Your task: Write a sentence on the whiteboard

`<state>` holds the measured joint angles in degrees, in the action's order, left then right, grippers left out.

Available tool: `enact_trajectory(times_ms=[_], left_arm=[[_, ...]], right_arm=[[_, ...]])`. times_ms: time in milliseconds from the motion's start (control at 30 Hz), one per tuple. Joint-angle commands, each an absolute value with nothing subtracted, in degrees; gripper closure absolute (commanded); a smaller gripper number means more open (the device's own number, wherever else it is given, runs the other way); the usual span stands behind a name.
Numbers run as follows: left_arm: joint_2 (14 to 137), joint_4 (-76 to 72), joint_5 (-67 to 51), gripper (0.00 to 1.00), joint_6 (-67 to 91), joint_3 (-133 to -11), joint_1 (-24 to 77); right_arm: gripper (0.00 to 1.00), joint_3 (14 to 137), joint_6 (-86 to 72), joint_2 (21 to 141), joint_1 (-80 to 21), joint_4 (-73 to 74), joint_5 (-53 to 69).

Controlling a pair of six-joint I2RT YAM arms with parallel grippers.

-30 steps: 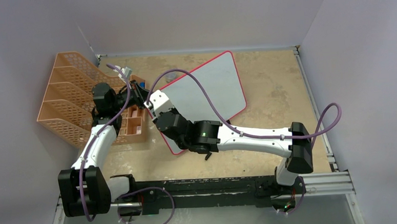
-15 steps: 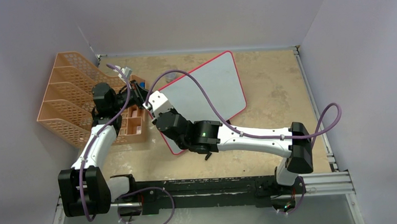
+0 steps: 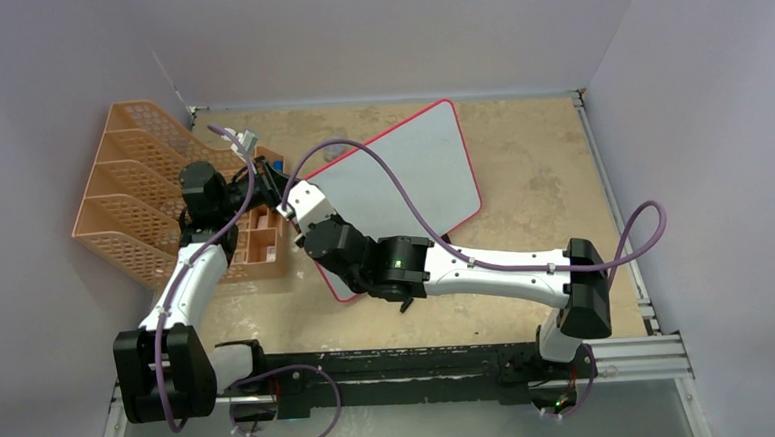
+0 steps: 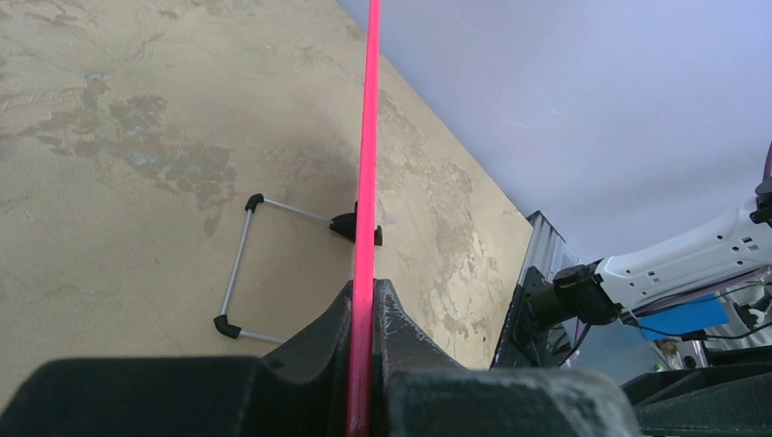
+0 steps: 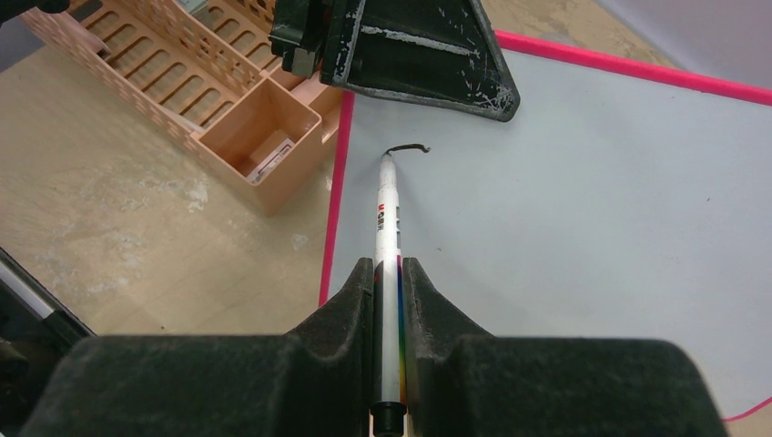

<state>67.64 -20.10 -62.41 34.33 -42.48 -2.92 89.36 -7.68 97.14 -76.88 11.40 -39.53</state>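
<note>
The left pincer (image 4: 364, 305) clamped the whiteboard (image 5: 592, 182) edge; right pincer (image 5: 389, 273) gripped marker (image 5: 388, 205), tip touching board. One short curved stroke (image 5: 407, 148) drawn; nearly the whole sentence remained unwritten.

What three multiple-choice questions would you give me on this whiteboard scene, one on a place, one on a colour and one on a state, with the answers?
1. Where does the marker rest its tip?
A. against a wall
B. on the whiteboard
C. inside a cup

2. What colour is the whiteboard's frame?
A. blue
B. red-pink
C. green

3. How much writing shows?
A. two full lines
B. none at all
C. one short black stroke

Answers:
1 B: the right gripper holds the marker with its tip on the board.
2 B: the left gripper is clamped on a red-pink edge.
3 C: only a small curved mark sits at the tip.
</note>
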Motion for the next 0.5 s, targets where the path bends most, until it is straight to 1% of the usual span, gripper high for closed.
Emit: enact_trajectory(times_ms=[0,467], left_arm=[[67.4,-21.8,-63.6,1.00,33.0,-42.3,-2.3],[67.4,-21.8,-63.6,1.00,33.0,-42.2,-2.3]], right_arm=[[1.00,91.0,-7.8,96.7,-77.4,12.4,-40.3],[1.00,88.9,-11.3,96.1,-77.3,16.3,-44.5]])
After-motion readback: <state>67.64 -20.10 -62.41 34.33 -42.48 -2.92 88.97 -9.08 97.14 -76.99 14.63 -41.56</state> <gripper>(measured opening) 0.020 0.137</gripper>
